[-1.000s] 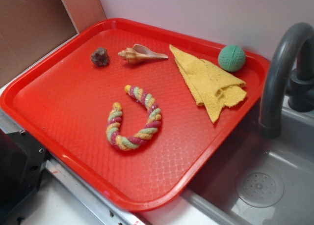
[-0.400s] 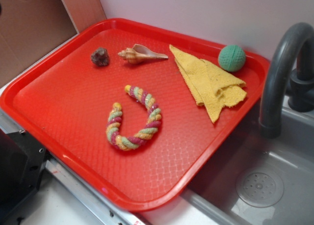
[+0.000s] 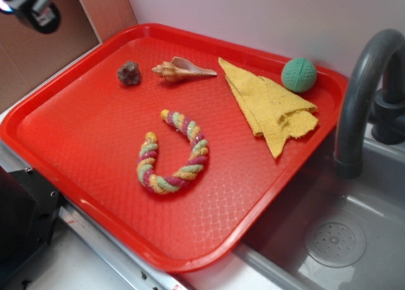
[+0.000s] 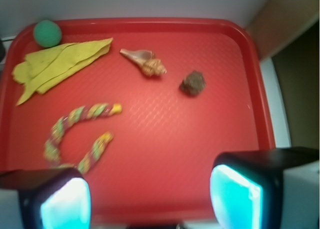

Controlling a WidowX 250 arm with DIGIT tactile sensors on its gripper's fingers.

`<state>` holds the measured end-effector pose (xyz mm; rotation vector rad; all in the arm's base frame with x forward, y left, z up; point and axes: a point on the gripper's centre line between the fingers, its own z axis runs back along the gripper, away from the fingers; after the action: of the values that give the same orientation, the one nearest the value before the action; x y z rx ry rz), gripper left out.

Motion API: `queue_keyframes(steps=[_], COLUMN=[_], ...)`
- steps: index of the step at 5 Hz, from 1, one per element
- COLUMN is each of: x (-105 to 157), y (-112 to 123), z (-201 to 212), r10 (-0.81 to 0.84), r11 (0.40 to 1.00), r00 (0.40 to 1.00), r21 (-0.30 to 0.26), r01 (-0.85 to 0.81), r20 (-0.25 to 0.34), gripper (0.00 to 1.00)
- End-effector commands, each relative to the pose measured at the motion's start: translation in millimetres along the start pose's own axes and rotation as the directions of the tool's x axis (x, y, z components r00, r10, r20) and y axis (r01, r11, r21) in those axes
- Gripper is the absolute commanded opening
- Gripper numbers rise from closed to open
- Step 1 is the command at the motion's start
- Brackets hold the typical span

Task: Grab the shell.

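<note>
Nothing gripped yet as my gripper (image 4: pixel 150 199) swings into view with jaws spread, the shell (image 4: pixel 145 62) lying ahead and well apart, just left of the rock (image 4: pixel 193 83).

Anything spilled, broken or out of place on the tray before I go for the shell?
Nothing stands out. The shell lies intact on the tray, apart from the rock and cloth; gripper open.
</note>
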<state>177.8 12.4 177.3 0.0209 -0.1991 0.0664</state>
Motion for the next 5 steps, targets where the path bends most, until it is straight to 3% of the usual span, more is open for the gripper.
queue_keyframes(steps=[1, 3, 5], x=[70, 102, 107], y=[17, 9, 1], z=[-56, -103, -131], r10=[-0.154, -0.365, -0.463], r11=[0.988, 0.930, 0.876], r00=[0.980, 0.923, 0.876], r21=[0.003, -0.004, -0.080], r01=[0.155, 0.368, 0.475], r20=[0.128, 0.123, 0.132], gripper=[1.00, 1.00, 1.00])
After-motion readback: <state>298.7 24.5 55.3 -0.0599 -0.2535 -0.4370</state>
